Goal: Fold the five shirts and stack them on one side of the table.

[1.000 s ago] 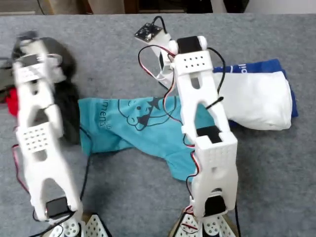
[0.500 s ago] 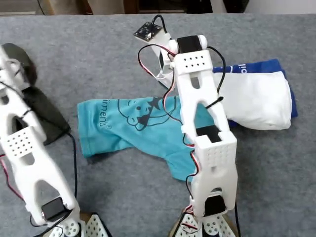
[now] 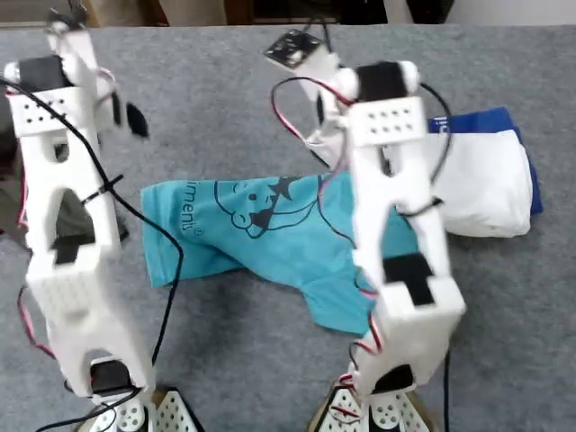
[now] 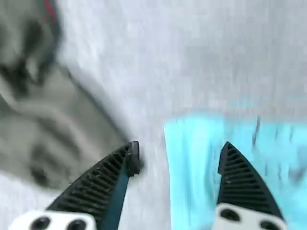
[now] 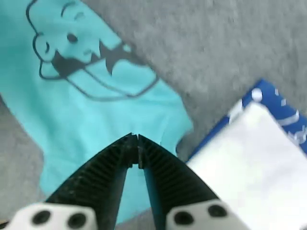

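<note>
Fingers of the left gripper stand wide apart in the left wrist view, holding nothing. One hangs over the bare grey table just beside a heap of dark clothes, the other over the edge of the teal shirt. In the right wrist view, the right gripper has its fingers pressed together with nothing seen between them, above the teal shirt near its cartoon print. Beside it, a folded white shirt lies on a blue shirt. In the high view, the teal shirt lies folded in half lengthwise mid-table, its right part under the right arm. The white-on-blue stack sits at the right, and the dark clothes are at the left edge, partly hidden by the left arm.
</note>
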Motion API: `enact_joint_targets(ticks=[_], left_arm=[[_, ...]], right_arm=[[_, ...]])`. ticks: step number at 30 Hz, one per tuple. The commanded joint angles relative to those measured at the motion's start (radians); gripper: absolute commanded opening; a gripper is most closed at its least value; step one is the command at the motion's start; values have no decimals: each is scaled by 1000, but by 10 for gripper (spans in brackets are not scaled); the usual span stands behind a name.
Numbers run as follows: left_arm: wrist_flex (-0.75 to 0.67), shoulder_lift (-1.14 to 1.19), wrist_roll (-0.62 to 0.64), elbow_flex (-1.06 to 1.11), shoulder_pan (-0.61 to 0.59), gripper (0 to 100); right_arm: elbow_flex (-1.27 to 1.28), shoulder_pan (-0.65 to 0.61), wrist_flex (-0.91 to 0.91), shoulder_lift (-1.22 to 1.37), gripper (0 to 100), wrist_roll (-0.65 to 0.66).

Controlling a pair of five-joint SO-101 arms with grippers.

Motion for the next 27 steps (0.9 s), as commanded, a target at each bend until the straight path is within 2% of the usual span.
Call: enact_joint_targets(ticks=[1, 5, 8, 12, 19, 25, 27], left_arm=[[-146, -341, -34, 677, 0, 271], [-443, -512, -31, 1076, -5, 271], [-502, -487, -5, 1171, 34, 271], [-559, -380, 83, 1143, 58, 271], [-565, -174, 235, 1019, 178, 257], [-557, -117, 238, 994, 166, 19], [-557, -120, 238, 994, 132, 26]], right_arm=[[107, 74, 14, -185, 3, 32], [159, 136, 12, -246, 3, 75], [166, 159, 12, -246, 3, 80], [166, 168, 12, -246, 3, 80], [166, 163, 12, -251, 3, 75], [165, 170, 14, -254, 3, 80], [159, 170, 14, -254, 3, 80]])
